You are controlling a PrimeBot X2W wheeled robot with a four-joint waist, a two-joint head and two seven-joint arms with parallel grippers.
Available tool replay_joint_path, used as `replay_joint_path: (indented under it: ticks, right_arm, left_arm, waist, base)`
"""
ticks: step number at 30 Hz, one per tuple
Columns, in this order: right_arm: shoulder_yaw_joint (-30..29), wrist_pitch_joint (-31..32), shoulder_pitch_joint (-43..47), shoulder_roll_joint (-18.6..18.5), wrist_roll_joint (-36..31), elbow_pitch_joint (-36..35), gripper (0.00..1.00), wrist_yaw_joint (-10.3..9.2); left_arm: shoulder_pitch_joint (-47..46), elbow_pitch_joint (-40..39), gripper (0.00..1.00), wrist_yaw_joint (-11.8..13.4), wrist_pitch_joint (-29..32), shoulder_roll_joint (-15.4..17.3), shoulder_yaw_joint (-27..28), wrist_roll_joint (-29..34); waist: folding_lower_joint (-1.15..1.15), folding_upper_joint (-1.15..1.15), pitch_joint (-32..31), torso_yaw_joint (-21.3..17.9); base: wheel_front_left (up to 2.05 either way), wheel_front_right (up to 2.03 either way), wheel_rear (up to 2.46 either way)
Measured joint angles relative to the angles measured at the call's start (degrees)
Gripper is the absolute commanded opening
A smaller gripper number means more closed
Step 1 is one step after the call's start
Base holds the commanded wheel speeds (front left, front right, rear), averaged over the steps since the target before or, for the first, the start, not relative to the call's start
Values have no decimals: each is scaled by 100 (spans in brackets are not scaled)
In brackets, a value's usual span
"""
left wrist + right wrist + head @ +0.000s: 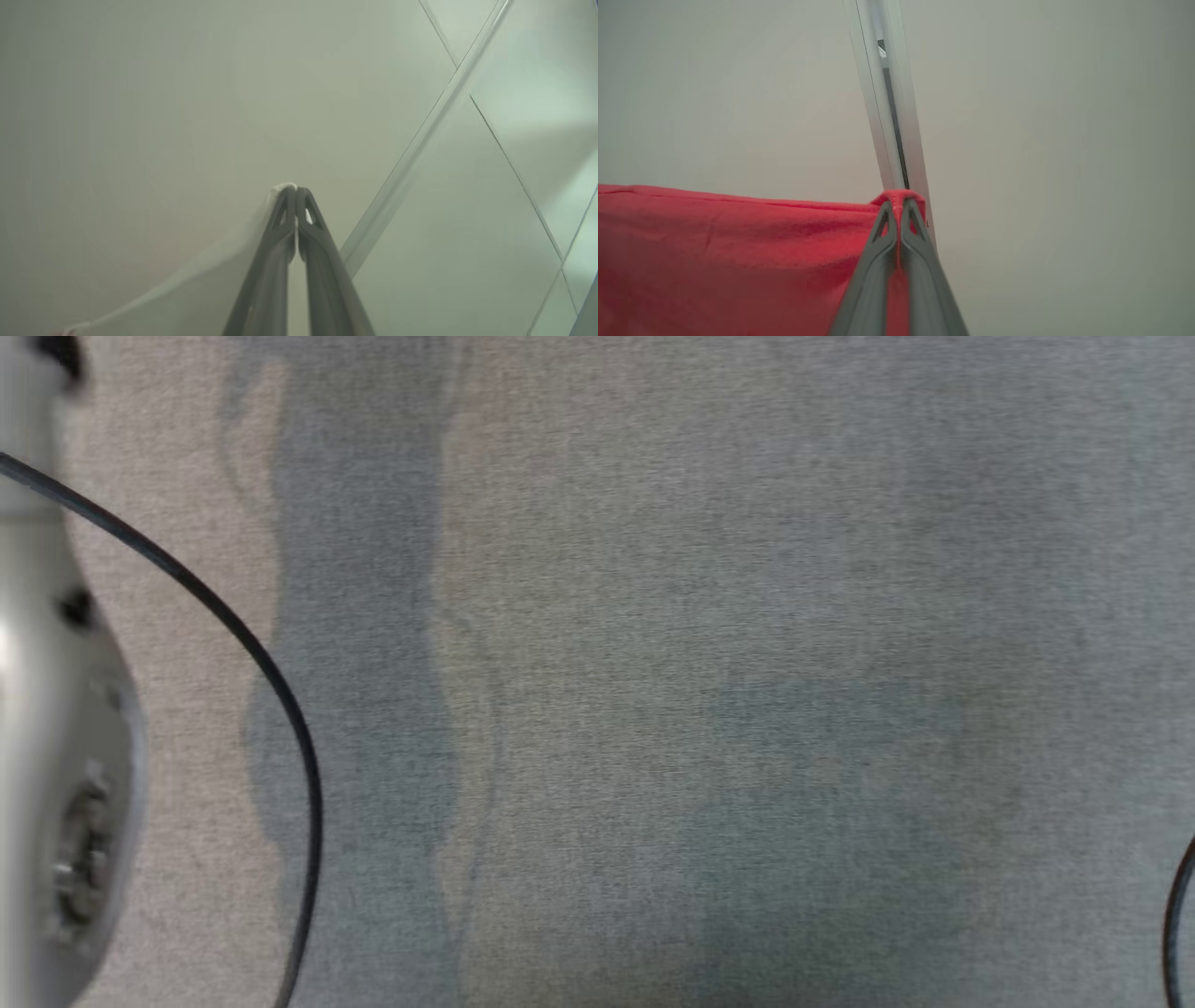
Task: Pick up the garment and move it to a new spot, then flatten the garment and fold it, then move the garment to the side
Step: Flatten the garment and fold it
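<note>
The garment point(738, 252) is red and hangs as a wide, taut sheet to the left of my right gripper point(900, 198), which is shut on its top hem. In the left wrist view my left gripper point(296, 189) is shut on a pale, washed-out cloth edge point(196, 298). That edge runs down to the lower left and shows a hint of pink at the bottom. It appears to be the same garment. Both pairs of fingers point up towards a pale wall.
The head view looks down on a grey woven surface point(709, 616) crossed by darker shadow bands. A pale forearm point(56, 784) with a black cable point(271, 681) lies along its left edge. Another cable point(1178, 915) curves at the right edge. A metal rail point(889, 107) runs up the wall.
</note>
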Motion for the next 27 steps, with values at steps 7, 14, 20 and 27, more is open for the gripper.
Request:
replay_joint_path:
  ticks: [7,14,20,27]
  right_arm:
    - [765,129,1122,-15,834,426,0,0]
    - [1355,288,2140,-248,1561,561,0,0]
    - [1887,381,2861,-379,2047,479,0,0]
    - [2377,353,3316,-465,2260,590,0,0]
  left_arm:
    - [1156,925,0,-40,-5,-25,-389,123]
    - [2229,1482,0,-137,81,-4,-1068,555]
    - [3173,1688,0,-177,399,420,-1779,979]
    - [4001,1500,0,-185,762,765,-2477,1255]
  waist:
    - [0,0,-60,227]
    - [0,0,-533,332]
    - [0,0,-1114,376]
    - [0,0,-1607,430]
  base:
    - [0,0,0]
    - [0,0,0]
    - [0,0,0]
    - [0,0,0]
